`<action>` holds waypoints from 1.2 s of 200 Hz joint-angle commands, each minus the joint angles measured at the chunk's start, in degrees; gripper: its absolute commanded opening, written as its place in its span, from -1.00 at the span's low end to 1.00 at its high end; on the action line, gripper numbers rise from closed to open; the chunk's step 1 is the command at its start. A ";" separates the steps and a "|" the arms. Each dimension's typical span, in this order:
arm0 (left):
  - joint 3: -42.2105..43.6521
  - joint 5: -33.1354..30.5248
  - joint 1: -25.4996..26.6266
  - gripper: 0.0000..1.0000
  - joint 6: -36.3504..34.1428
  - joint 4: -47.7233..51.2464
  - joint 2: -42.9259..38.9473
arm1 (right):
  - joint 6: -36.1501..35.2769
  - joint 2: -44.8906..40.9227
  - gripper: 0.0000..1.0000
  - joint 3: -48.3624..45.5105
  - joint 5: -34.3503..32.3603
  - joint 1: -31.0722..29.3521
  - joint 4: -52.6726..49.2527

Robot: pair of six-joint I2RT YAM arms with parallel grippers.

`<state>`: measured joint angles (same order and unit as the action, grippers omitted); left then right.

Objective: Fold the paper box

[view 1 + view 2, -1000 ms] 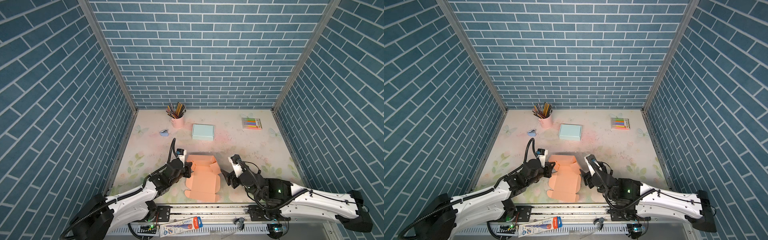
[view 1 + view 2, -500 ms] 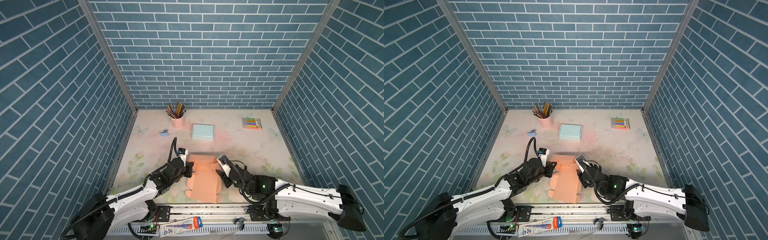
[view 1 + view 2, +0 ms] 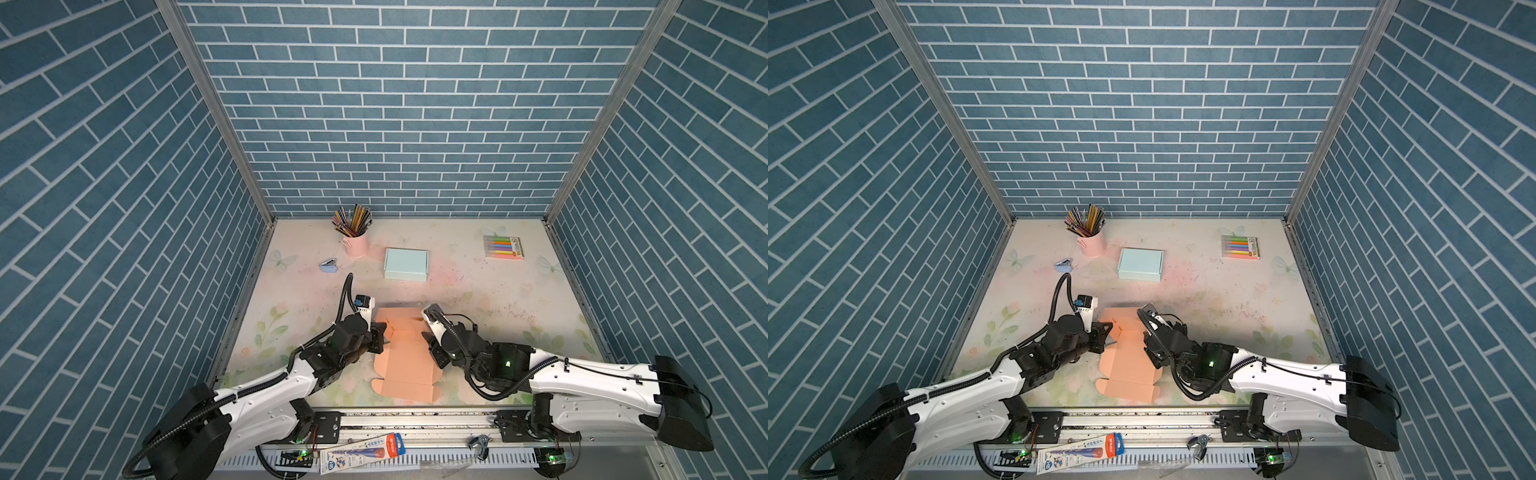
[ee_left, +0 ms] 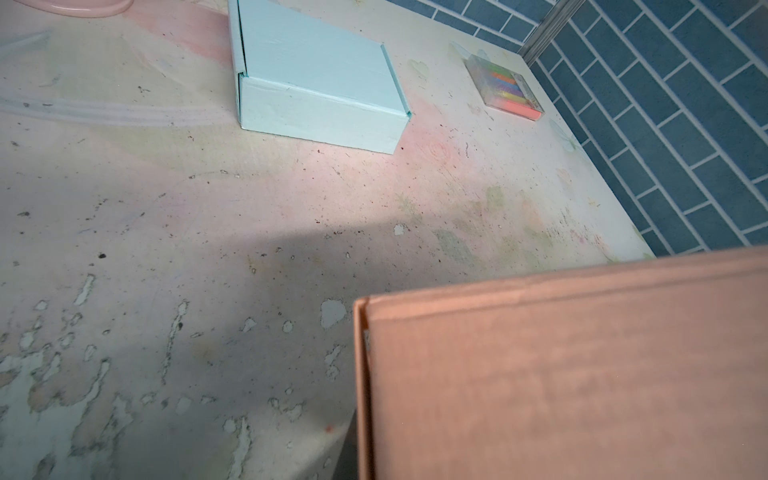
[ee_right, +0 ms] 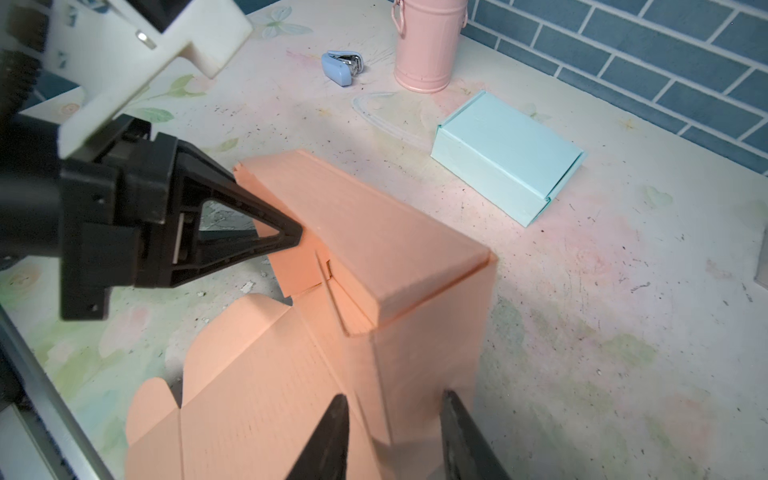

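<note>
The paper box (image 3: 405, 361), salmon-orange card, lies near the front edge of the tabletop (image 3: 498, 316), between the two arms; its near panel lies flat, while the far wall and the right wall stand raised. The left end effector (image 5: 297, 240) is clenched on the box's left side flap. The right end effector (image 5: 395, 397) is at the right wall with its fingers (image 5: 332, 436) apart; whether they press the card I cannot tell. Farther back rests a closed light-blue box (image 3: 406, 264); left of it stand a pink cup of pencils (image 3: 355, 243) and a small blue stapler (image 3: 329, 266); a pack of markers (image 3: 503, 247) lies well apart, toward the far right corner.
</note>
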<state>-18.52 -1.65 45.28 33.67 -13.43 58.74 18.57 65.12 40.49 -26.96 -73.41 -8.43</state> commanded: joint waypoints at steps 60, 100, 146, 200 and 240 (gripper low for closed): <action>-2.28 0.16 0.66 -0.90 0.16 0.33 0.24 | 7.49 7.00 -0.31 8.63 -12.84 -1.18 -9.37; -2.68 0.05 0.78 -0.90 0.61 0.49 0.47 | 10.86 13.93 -0.49 14.62 -21.02 -3.51 -17.03; -2.71 0.14 1.78 -0.90 1.17 -0.19 0.89 | 15.96 20.02 -0.67 20.87 -26.95 -4.59 -26.48; -2.20 0.41 2.45 -0.90 2.93 -2.81 2.75 | 22.83 28.10 -0.94 28.15 -32.64 -4.73 -38.57; -1.58 0.58 2.69 -0.90 4.54 -5.05 3.66 | 32.84 35.14 -0.77 33.90 -37.37 -5.61 -50.65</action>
<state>-19.38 -2.76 46.89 38.22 -14.59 62.24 43.46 97.23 71.88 -60.03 -78.00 -48.29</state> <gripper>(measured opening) 0.090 0.103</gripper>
